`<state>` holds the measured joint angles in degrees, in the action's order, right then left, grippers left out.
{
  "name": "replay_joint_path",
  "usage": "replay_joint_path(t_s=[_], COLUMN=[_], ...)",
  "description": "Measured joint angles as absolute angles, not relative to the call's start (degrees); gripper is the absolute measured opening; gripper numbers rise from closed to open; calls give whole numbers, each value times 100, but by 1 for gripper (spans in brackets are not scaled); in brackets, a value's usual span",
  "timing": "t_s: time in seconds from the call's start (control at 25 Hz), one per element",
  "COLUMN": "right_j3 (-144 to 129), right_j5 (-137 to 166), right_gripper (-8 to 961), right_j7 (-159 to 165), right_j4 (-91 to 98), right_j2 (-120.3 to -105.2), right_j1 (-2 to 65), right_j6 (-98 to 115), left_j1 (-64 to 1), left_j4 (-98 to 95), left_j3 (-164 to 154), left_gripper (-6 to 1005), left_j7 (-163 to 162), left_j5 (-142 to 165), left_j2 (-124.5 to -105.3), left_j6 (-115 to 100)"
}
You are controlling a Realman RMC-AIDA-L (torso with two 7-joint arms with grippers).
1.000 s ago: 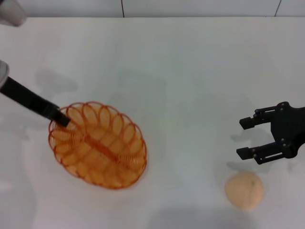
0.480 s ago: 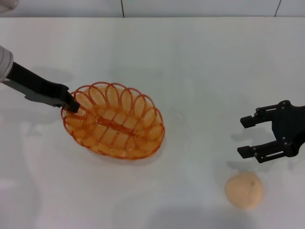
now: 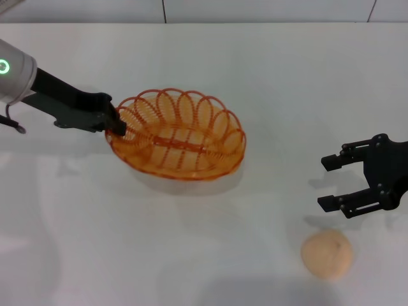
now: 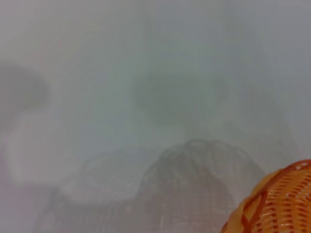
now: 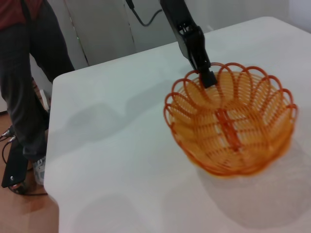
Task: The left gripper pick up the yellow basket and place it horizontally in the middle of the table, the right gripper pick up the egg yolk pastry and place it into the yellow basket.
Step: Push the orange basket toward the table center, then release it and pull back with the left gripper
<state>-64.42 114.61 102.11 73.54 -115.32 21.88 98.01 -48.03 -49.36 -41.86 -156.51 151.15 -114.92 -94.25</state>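
Left claw [image 3: 115,128] at left of frame, clamped on left rim of yellow basket [image 3: 178,135]; basket lying lengthwise, upper centre of white bench [image 3: 268,76], shadow visible beneath in right wrist view. Right claw [image 3: 335,183] at right edge, fingers apart, holding nothing. Egg yolk pastry [image 3: 326,254] resting on bench, lower right, just below right claw, well apart from basket.

Orange wire yellow basket [image 3: 178,135] lengthwise near mid-table, raised; peach egg yolk pastry [image 3: 326,254] well apart, near edge.
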Motion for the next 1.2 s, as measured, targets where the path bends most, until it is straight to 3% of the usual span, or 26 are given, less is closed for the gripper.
replay_joint_path(t_s=[0.8, 1.2], right_j3=[-6416, -6453], right_j5=[11461, 11461], right_gripper=[758, 758], right_j7=[10220, 10220], right_j4=[7501, 7519], right_j2=[-11519, -11531], right_j1=[2241, 2241], right_j6=[9934, 10006], left_j1=[-4964, -5045], left_j4=[-3898, -3688], left_j3=[-4211, -4238], left_gripper=[78, 78], left_j7=[-15808, -15896], left_j5=[14842, 14897], left_j2=[-11780, -11795], left_j6=[-8688, -8522])
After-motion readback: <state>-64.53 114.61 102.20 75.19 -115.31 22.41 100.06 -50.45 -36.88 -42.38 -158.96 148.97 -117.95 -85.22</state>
